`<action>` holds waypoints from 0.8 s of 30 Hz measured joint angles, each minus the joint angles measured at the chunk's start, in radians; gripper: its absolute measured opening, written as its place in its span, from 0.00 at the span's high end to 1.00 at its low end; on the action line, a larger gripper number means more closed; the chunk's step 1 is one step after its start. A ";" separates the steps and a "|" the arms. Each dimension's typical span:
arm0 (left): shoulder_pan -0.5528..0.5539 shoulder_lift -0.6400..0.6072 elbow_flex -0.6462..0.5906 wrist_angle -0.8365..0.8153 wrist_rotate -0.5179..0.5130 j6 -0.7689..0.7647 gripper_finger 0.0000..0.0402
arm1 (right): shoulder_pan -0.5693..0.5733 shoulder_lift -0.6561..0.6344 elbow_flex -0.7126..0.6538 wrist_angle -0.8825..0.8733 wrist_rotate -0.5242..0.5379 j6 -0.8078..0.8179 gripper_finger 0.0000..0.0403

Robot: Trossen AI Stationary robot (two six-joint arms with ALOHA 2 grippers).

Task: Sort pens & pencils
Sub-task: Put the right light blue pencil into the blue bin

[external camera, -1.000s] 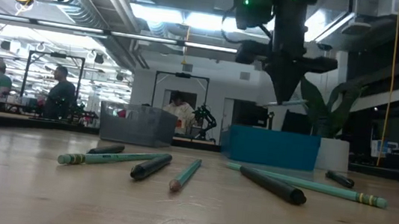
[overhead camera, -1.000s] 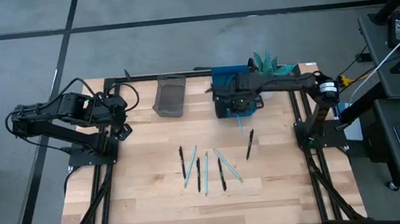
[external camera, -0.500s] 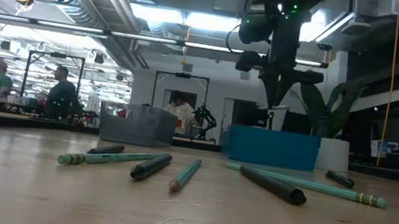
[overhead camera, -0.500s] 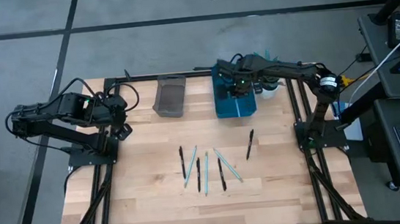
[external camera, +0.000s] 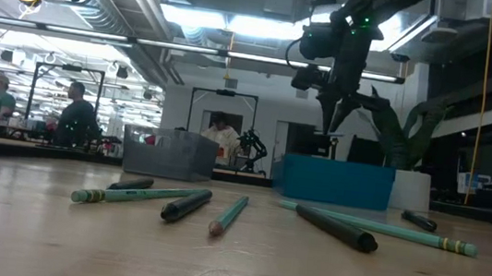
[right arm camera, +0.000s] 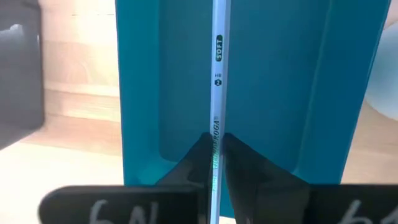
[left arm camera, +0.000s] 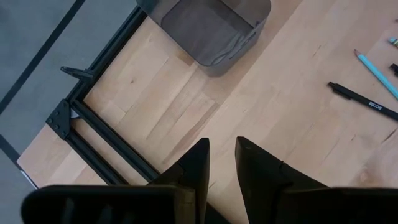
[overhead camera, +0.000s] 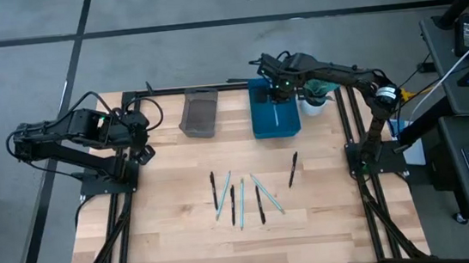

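While your right gripper (right arm camera: 214, 163) is hovering over the blue bin (overhead camera: 273, 110) at the far side of the worktop (overhead camera: 176, 241), its fingers are pinching a pencil (right arm camera: 216, 87). In the right wrist view that pencil is running lengthwise along the bin, pointing straight ahead from the fingers, and the bin's floor beneath it is looking bare. Just to the left, the grey bin (overhead camera: 199, 113) is sitting open, and you are seeing nothing inside it from the left wrist view. Seven more pens and pencils (overhead camera: 241, 202) are lying mid-worktop, mostly pointing front to back. Your left gripper (left arm camera: 221, 163) is waiting at the left edge, fingers nearly together, holding nothing.
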 joint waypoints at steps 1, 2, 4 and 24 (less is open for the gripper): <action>0.000 0.000 0.000 0.000 0.000 0.000 0.82 | 0.000 0.000 0.000 0.000 0.000 -0.001 0.91; 0.000 0.000 0.000 0.000 0.000 0.000 0.82 | -0.001 0.000 0.000 0.000 0.000 -0.001 0.91; 0.000 0.000 0.000 0.000 0.000 -0.001 0.82 | -0.001 0.000 0.000 0.000 0.000 -0.002 0.91; 0.000 0.000 0.000 0.000 0.000 0.000 0.82 | -0.004 0.160 -0.006 0.122 -0.021 -0.053 0.91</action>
